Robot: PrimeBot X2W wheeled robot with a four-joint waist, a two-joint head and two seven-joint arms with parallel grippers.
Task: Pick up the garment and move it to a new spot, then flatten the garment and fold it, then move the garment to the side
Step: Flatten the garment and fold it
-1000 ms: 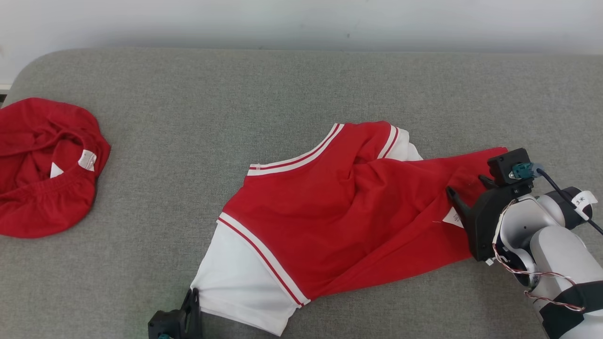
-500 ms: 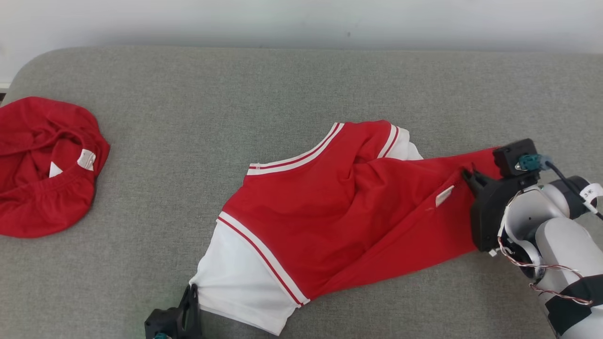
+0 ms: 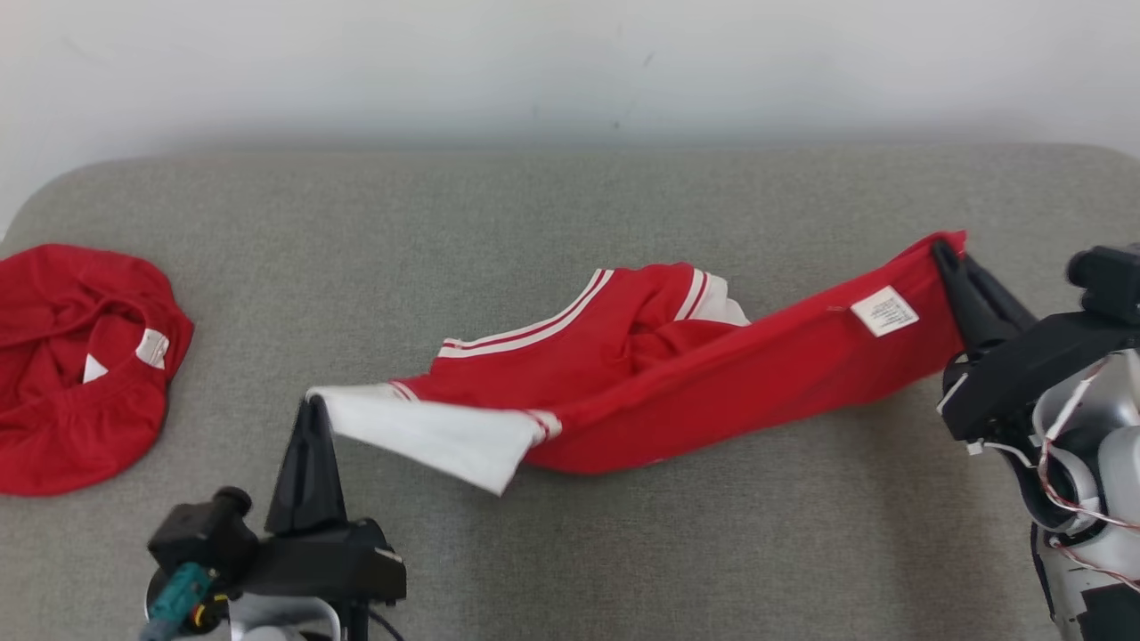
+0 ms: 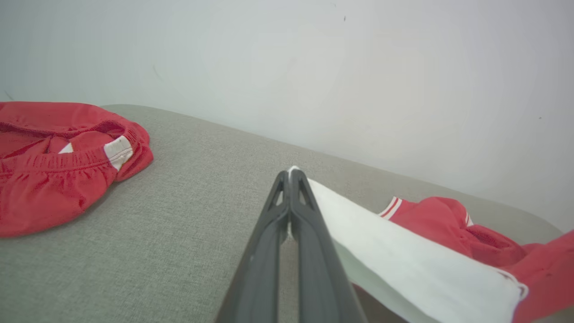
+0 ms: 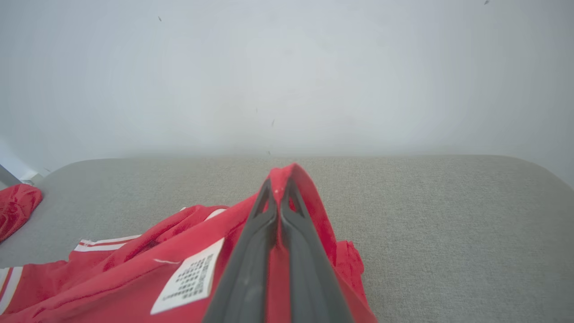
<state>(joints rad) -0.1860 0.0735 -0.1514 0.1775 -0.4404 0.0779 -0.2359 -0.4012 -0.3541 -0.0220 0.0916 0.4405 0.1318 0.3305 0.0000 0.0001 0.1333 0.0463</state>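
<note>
Now: noted garment [image 3: 677,392] stretched across grey pad [image 3: 570,205], ends raised, middle sagging onto it. Saw left gripper [image 3: 312,405] pinched tight on white sleeve [image 3: 427,432], right gripper [image 3: 944,254] clamped on red corner beside label [image 3: 883,311]. Logged other red cloth [image 3: 80,356] far left, well apart.

red crumpled cloth [image 3: 76,401]: far left | gray cushion [image 3: 534,223] | white wall [image 3: 570,71]

The red garment [image 3: 695,392], white-sleeved with striped trim, hangs stretched from 8 to 2 o'clock. Both ends are raised and its crumpled middle rests on the grey bench [image 3: 570,223]. Its white label [image 3: 883,311] shows near 2 o'clock.
</note>
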